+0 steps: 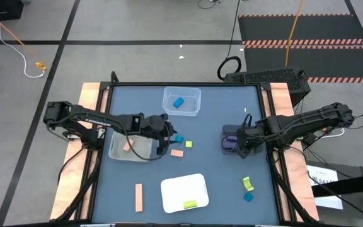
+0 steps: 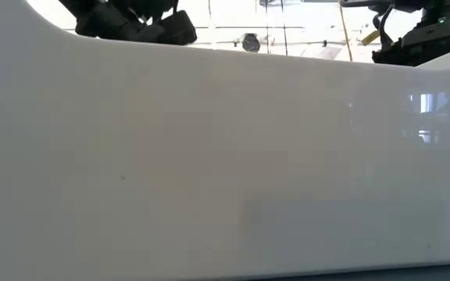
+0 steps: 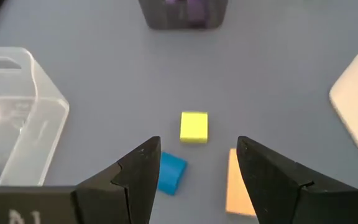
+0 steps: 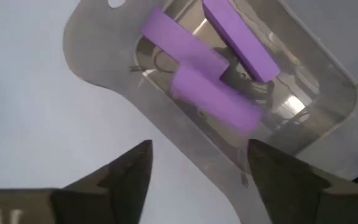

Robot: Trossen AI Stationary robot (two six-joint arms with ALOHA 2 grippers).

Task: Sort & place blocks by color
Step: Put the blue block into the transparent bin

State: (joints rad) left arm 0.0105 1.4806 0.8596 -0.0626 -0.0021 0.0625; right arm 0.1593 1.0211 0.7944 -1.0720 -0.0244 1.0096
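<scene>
Your blue table [image 1: 213, 189] carries a tan bar [image 1: 139, 197] lying lengthwise front to back, plus a small yellow cube [image 3: 194, 127] ahead of your left gripper [image 3: 194, 167], which is spread wide and empty. Your right gripper [image 4: 197, 171], equally wide and empty, hangs over the dark bin [image 4: 328, 118] holding three purple bars [image 4: 213, 96]; the clear bin [image 1: 181, 101] holds one blue block [image 1: 179, 102].

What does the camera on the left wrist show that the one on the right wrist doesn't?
Only the left wrist view shows a yellow cube, a blue block, a peach block and a clear bin, past the open left gripper. Only the right wrist view shows the open right gripper. Both show the dark bin holding purple blocks.
</scene>
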